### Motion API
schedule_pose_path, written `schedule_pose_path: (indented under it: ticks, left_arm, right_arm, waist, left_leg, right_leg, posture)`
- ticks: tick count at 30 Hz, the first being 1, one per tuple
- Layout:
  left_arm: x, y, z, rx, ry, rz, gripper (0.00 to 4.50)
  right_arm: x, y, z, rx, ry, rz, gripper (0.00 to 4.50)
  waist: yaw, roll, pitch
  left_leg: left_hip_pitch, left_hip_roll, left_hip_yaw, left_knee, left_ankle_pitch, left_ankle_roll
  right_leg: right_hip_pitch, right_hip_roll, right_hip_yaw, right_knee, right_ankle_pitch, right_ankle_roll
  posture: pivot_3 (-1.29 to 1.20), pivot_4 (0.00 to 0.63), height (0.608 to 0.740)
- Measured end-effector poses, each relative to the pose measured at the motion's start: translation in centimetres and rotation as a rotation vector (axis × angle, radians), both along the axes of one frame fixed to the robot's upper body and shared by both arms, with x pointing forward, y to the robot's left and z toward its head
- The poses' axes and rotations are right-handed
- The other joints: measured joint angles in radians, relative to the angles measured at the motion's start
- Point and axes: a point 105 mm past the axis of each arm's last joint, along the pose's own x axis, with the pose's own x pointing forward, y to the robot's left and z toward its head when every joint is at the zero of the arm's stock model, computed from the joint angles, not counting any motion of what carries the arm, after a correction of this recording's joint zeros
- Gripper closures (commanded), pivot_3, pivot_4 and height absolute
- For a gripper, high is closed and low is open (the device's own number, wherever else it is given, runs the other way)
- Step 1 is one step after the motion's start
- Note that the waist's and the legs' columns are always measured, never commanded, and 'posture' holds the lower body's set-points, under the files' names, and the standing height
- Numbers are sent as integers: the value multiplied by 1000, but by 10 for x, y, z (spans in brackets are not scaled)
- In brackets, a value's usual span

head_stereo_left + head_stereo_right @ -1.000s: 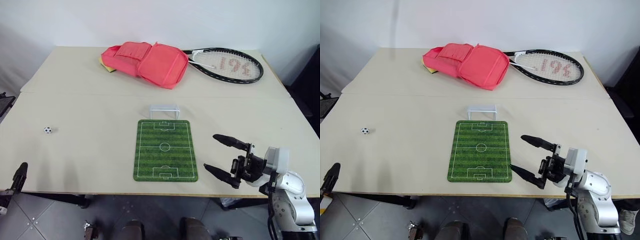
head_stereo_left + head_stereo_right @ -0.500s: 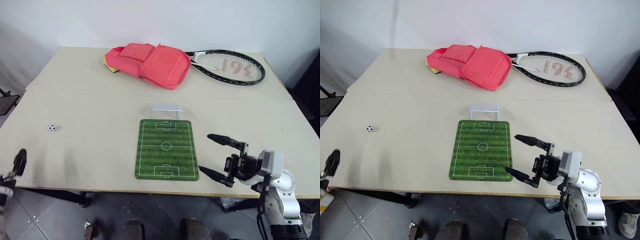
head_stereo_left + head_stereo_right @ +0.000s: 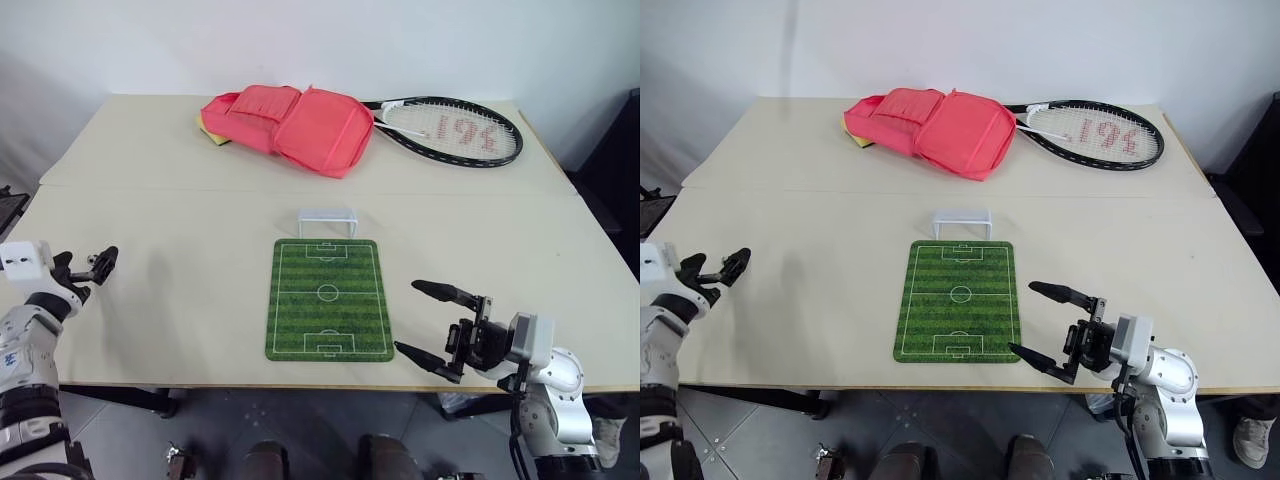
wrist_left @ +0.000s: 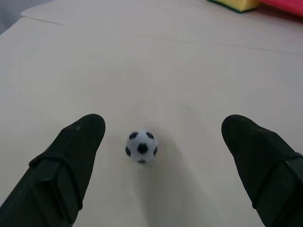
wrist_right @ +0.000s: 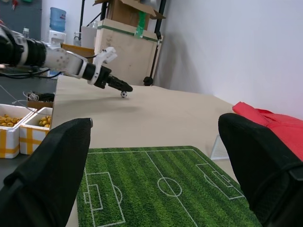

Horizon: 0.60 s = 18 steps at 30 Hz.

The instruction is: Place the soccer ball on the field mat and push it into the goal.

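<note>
The soccer ball (image 4: 141,147) sits on the bare cream table (image 3: 180,220), and being round it has no long axis or heading to tell. From my head, my left gripper (image 3: 98,264) reaches in over the table's left side at its near part, fingers spread and holding nothing; the ball itself is mostly hidden there behind my fingers. The field mat (image 3: 328,298) lies flat near the table's front edge, its long axis running from me toward the far side, well apart from my left gripper. The goal (image 3: 328,221) stands just beyond the mat's far short end, its length running left to right across that end. At the back lie a pink bag (image 3: 290,126) and a tennis racket (image 3: 450,130), whose head points right. My right gripper (image 3: 430,322) hangs over the table's front edge just right of the mat, pointing left, fingers wide apart and empty.

In my left wrist view, the ball rests on the table between my two fingers (image 4: 71,161), nearer one of them, touching neither.

In my right wrist view, my fingers (image 5: 52,175) frame the mat, with the pitch running lengthwise from left to right. Beyond it, my left gripper is at the ball (image 5: 123,94).
</note>
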Motion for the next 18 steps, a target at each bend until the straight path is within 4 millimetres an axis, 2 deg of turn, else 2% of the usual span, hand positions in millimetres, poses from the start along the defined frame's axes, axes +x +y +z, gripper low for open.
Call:
schedule_pose_path:
  ticks: [6,7,9,11,18]
  left_arm:
    - [12,-1,-16,-2,64,6,26]
    - [14,-2,-19,4,76,8,207]
    - [15,0,-21,9,79,21,622]
    - [15,2,-21,13,79,31,1222]
    - [17,3,-21,0,69,38,3547]
  right_arm:
    - [-5,-2,-8,18,25,-32,0]
    - [-5,-2,-8,22,21,-39,0]
    - [-4,-2,-9,28,24,-54,0]
    - [-4,-2,-10,30,27,-64,0]
    - [-1,10,-10,39,23,-83,0]
  waist:
    - [-2,0,0]
    - [-1,0,0]
    - [0,0,0]
    - [0,0,0]
    - [0,0,0]
  left_leg:
    - [0,0,1,0,0,0]
    - [0,0,1,0,0,0]
    - [0,0,1,0,0,0]
    - [0,0,1,0,0,0]
    - [0,0,1,0,0,0]
  right_leg:
    - [-1,0,0,0,0,0]
    - [-1,0,0,0,0,0]
    - [0,0,0,1,0,0]
    - [-1,0,0,1,0,0]
    - [-1,0,0,1,0,0]
  posture:
    - [0,150,740]
    - [0,150,740]
    - [0,150,740]
    - [0,150,740]
    - [0,150,740]
